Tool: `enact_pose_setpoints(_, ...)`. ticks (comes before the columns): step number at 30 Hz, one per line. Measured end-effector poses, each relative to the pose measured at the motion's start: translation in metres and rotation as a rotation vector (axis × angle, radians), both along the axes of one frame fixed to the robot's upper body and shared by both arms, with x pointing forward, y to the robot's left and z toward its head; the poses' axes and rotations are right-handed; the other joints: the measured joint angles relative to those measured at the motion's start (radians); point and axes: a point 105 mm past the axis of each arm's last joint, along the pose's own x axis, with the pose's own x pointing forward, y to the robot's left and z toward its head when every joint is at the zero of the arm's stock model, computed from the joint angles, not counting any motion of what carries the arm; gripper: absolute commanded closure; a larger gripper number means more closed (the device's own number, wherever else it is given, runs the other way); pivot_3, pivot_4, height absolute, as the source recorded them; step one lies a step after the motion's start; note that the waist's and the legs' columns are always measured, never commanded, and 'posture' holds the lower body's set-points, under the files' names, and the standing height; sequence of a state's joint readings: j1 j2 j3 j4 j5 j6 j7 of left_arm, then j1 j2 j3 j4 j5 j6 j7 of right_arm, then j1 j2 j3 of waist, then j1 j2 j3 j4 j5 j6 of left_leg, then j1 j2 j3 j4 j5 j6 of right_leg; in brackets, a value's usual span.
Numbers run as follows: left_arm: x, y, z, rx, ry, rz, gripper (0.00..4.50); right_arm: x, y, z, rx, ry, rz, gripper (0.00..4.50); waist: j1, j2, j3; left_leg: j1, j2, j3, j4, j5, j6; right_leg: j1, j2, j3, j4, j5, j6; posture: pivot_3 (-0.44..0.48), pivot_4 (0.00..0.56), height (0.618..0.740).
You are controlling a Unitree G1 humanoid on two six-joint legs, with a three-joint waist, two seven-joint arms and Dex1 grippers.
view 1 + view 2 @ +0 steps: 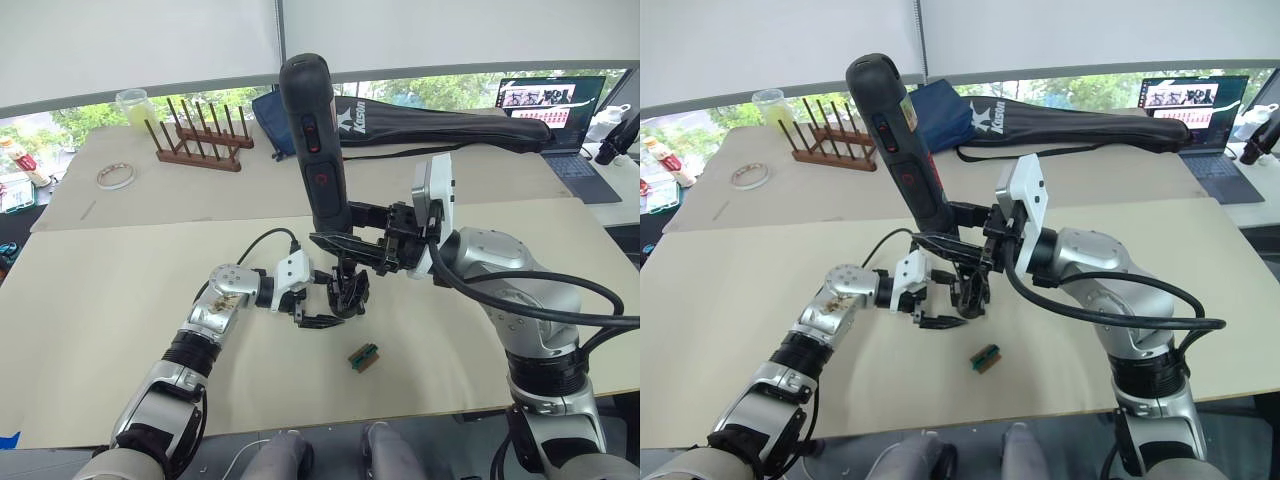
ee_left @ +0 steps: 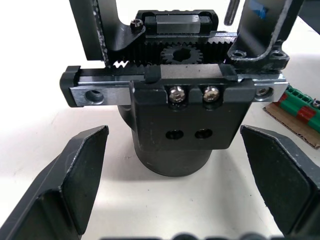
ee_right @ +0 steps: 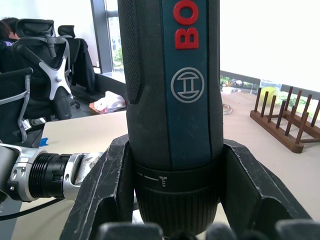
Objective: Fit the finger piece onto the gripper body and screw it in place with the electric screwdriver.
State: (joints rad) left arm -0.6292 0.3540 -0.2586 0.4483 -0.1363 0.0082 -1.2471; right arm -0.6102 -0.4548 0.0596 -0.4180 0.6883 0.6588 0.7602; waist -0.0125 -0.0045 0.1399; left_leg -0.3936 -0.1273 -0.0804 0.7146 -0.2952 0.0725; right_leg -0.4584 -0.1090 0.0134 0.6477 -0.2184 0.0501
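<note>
Driving screws, likely: right gripper [image 1: 345,240] fingers clenched on electric screwdriver [image 1: 315,140] above gripper body [image 2: 172,110]; left gripper [image 2: 175,185] fingers released beside it.

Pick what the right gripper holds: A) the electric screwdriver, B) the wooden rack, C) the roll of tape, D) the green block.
A: the right gripper has its two fingers clamped around the barrel of the electric screwdriver, which stands upright over the gripper body on the table.
</note>
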Motion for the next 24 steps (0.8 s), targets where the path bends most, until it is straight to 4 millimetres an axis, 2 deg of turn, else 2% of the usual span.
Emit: enact_pose_setpoints(24, 0.0, -0.0002, 0.0001, -0.001, 0.0, 0.0, 0.0, -0.0006, -0.0005, -0.0087, -0.007, 0.028, -0.002, 2.54, 0.0, 0.0, 0.0, 0.0, 0.0, 0.0, 0.0, 0.0, 0.0, 0.0, 0.0, 0.0, 0.0, 0.0, 0.0, 0.0, 0.15, 0.74)
